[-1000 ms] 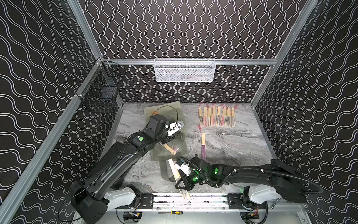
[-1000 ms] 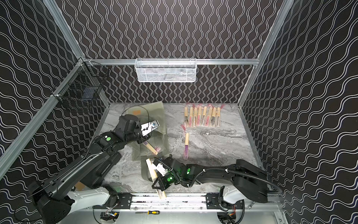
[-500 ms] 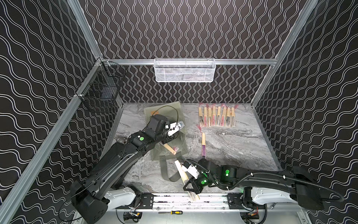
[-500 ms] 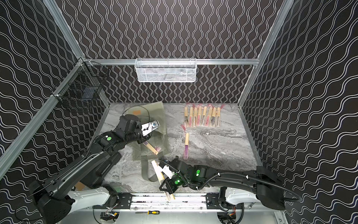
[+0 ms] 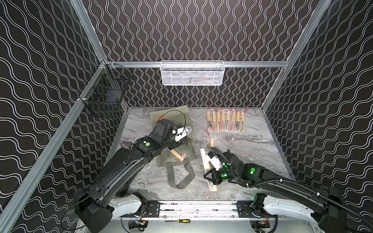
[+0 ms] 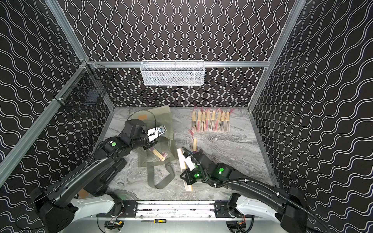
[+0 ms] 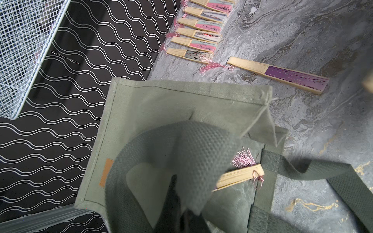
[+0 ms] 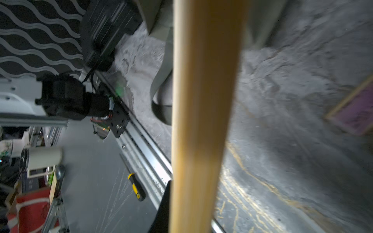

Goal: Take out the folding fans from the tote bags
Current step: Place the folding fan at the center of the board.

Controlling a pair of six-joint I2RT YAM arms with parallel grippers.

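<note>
Both top views are showing one folding fan (image 5: 177, 155) (image 6: 157, 154) lying half out of the mouth of the tote bag (image 5: 175, 114), with its pink tassel end pointing toward 5 o'clock. The grey-green bag is lying flat on the marble table (image 5: 252, 145) at about 11 o'clock.

The left gripper (image 7: 182, 219) is hanging over the bag. Its fingers are pressing together on one strap (image 7: 181, 153), which is covering most of them in the left wrist view. The loose strap (image 5: 179, 178) is lying on the table toward 6 o'clock.

The right gripper (image 5: 211, 176) is pinching a second fan (image 5: 204, 159) between its fingers, a little from the centre toward 5 o'clock. This stick is running roughly from 12 to 6.

A purple fan (image 7: 282, 75) is lying alone near the centre, and the right arm is partly hiding it in the top views. A row of eight fans (image 5: 226, 122) is lying side by side at 1 o'clock.

A white mesh basket (image 5: 191, 73) is hanging on the wall at 12 o'clock, and a black wire basket (image 5: 105, 94) at 10 o'clock.
</note>
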